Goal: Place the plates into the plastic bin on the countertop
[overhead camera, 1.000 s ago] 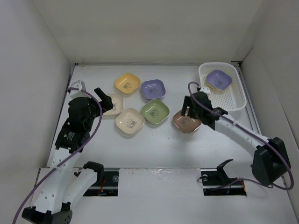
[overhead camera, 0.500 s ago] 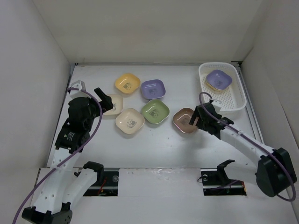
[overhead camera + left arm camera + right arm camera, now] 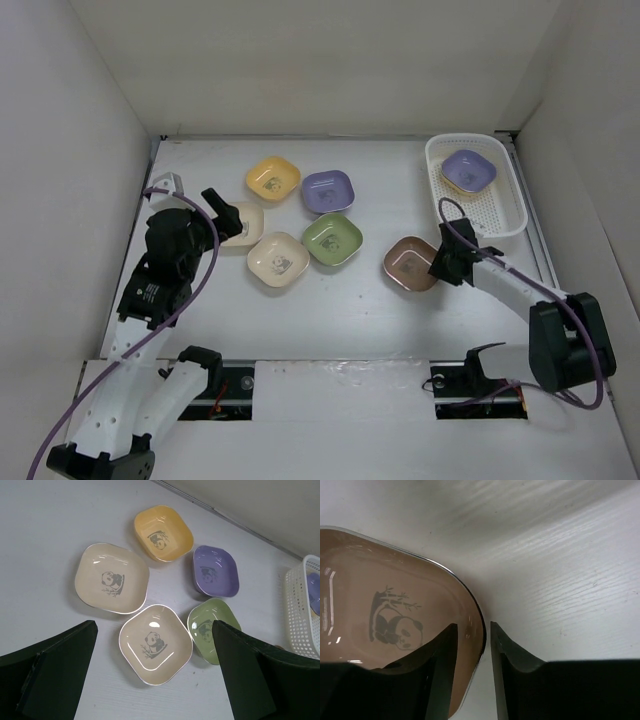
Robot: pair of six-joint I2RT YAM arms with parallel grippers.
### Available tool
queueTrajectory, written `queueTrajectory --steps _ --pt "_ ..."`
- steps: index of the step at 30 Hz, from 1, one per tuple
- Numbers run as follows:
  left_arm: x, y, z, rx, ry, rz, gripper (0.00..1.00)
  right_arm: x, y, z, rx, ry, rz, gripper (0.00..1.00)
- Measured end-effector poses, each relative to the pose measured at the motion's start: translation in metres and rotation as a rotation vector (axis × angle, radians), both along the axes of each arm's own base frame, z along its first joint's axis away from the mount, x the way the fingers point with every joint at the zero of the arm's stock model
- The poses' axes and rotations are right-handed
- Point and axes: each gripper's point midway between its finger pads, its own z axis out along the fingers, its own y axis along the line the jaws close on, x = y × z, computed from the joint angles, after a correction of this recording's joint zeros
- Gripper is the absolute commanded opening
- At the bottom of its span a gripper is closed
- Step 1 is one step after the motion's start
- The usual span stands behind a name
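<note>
A brown plate with a panda print lies on the white countertop. My right gripper is shut on its right rim, one finger inside the dish and one outside. The plastic bin stands at the back right and holds a purple plate on top of a yellowish one. My left gripper hangs open above a cluster: yellow plate, purple, green and two cream plates.
White walls close in the countertop on the left, back and right. The bin sits against the right wall. A purple cable loops over each arm. Bare surface lies between the brown plate and the near edge.
My right gripper came down and toward the near right, then closed from wide open onto the brown plate's rim. The plate slid slightly right. The left arm stayed still.
</note>
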Motion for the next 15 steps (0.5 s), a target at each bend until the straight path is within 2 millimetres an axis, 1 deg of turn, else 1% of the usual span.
queueTrajectory --steps 1,2,3,5,7,9,11,13,15 --pt "0.0 0.0 0.001 -0.001 -0.003 0.0 1.0 -0.001 0.0 -0.005 -0.001 0.02 0.006 0.23" --pt "-0.001 0.0 0.001 -0.001 -0.005 0.0 1.0 -0.003 0.001 -0.009 -0.004 0.04 0.013 0.13" --pt "-0.002 0.001 0.003 -0.003 -0.01 0.0 1.0 0.0 0.002 -0.009 0.005 0.039 0.01 0.0" --pt "-0.004 0.001 0.005 -0.006 -0.021 0.001 1.0 0.013 0.008 0.003 0.032 -0.004 0.014 0.0" --pt "-0.006 0.002 0.008 -0.009 -0.032 0.001 1.0 0.02 0.011 0.01 0.031 -0.028 0.019 0.0" --pt "-0.007 0.002 0.01 -0.011 -0.038 0.001 1.0 0.018 0.015 0.013 0.018 -0.028 0.033 0.0" --pt "-0.008 0.002 0.011 -0.012 -0.042 0.001 1.0 0.01 0.021 0.019 0.005 -0.023 0.06 0.0" --pt "-0.007 0.002 0.011 -0.012 -0.042 0.001 1.0 0.006 0.026 0.034 0.008 -0.041 0.081 0.0" --pt "-0.007 0.002 0.01 -0.011 -0.041 0.002 1.0 0.01 0.03 0.059 0.025 -0.094 0.09 0.0"
